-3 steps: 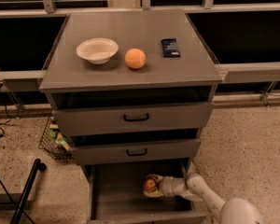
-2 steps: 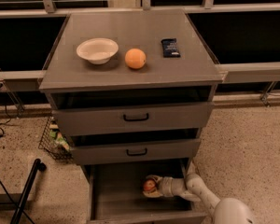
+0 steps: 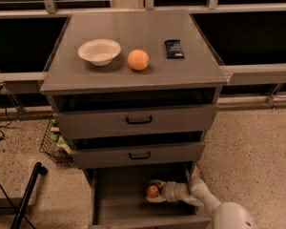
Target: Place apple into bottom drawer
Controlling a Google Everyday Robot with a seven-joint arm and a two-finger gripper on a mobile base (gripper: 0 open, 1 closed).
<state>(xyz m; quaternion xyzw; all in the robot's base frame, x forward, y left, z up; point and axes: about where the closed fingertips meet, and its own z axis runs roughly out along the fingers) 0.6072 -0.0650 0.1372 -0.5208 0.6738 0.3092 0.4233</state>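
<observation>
One gripper [image 3: 151, 192] is down inside the open bottom drawer [image 3: 115, 200]. It is closed around the apple [image 3: 153, 190], so the apple is in that drawer too. Just above the gripper is the middle drawer [image 3: 139, 155]. Far above the gripper, on the cabinet top [image 3: 133, 78], sit an orange [image 3: 138, 60], a white bowl [image 3: 99, 51] and a dark packet [image 3: 174, 48].
</observation>
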